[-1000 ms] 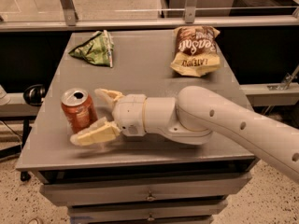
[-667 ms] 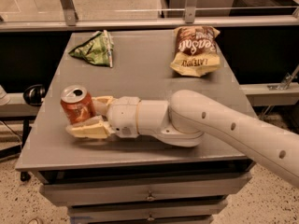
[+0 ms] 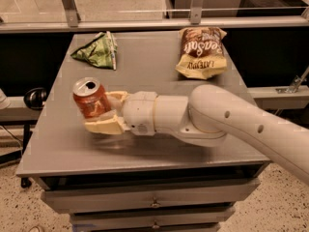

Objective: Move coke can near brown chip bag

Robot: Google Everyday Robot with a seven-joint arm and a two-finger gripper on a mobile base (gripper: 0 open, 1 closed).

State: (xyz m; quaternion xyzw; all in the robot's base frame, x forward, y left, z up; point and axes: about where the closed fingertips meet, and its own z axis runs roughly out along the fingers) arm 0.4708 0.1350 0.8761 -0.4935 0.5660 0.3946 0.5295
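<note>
The coke can (image 3: 91,99) is orange-red with a silver top and is tilted, held off the grey table (image 3: 145,76) near its left side. My gripper (image 3: 107,112) is shut on the can, one cream finger behind it and one below it. The brown chip bag (image 3: 200,52) lies flat at the table's back right, dark brown above and pale yellow below, well apart from the can.
A small green triangular bag (image 3: 98,50) lies at the table's back left. A glass rail with metal posts (image 3: 67,4) runs behind the table. Drawers (image 3: 154,204) sit under the tabletop. My white arm (image 3: 227,124) crosses the table's right front.
My gripper has closed on the coke can and lifted it off the table, tilting it. The bags have not moved.
</note>
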